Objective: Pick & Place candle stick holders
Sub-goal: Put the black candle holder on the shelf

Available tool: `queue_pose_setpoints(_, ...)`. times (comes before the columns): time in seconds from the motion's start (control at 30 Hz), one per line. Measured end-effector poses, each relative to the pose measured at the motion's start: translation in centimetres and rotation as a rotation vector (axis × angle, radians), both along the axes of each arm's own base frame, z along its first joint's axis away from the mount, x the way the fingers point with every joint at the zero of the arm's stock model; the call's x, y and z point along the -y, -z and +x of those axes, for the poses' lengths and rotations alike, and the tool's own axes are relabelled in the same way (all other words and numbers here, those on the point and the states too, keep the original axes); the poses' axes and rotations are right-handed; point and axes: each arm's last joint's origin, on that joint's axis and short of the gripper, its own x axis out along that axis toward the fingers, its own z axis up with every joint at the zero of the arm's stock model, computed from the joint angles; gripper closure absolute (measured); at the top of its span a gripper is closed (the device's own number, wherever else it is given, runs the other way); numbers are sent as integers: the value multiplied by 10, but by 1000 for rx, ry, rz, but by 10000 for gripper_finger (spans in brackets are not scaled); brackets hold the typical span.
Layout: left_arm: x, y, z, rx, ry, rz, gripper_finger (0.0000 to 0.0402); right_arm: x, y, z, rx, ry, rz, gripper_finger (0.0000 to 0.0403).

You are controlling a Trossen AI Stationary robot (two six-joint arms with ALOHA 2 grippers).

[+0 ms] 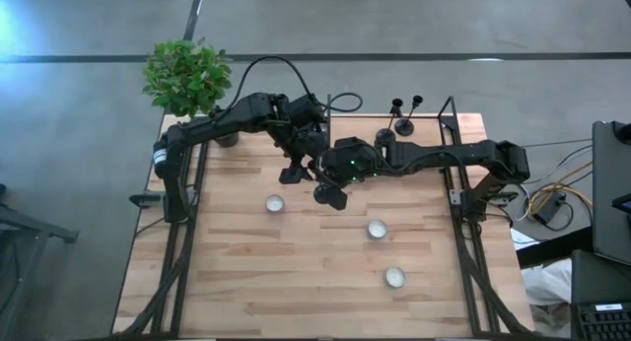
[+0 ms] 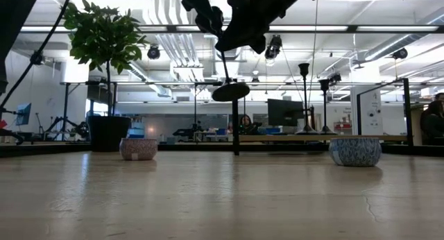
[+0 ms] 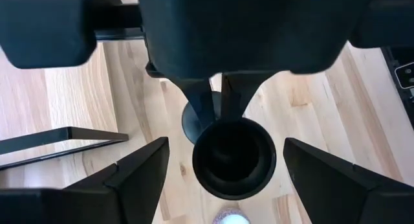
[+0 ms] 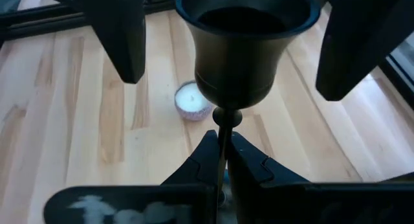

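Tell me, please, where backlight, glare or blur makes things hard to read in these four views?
Low view: bright ceiling lights behind turn the held candle holder and plant into silhouettes. High view: blue-white glare at the left edge. Left wrist view: the candle holder's cup is close and soft. Right wrist view: the right gripper and cup are blurred, the candle sharper.

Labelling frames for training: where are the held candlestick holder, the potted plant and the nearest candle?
held candlestick holder (image 4: 239, 52), right wrist view, cup wall.
potted plant (image 1: 185, 75), high view, leaves.
nearest candle (image 1: 394, 277), high view, top.
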Motion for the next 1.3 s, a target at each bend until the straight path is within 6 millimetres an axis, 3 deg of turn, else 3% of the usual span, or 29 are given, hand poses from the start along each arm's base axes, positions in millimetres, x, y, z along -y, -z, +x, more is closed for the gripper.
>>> queue_pose_setpoints(0.33, -1, 0, 0, -10, -26, 12, 96, 0, 0, 0, 5, -2, -5, 392)
queue_pose_setpoints(0.77, -1, 0, 1, 0, -33, 8, 152, 0, 0, 0, 2, -7, -11, 392)
queue_pose_setpoints(1.3, -1, -2, 3, 31, -25, 0, 154, 0, 2, -1, -10, -7, -9, 392)
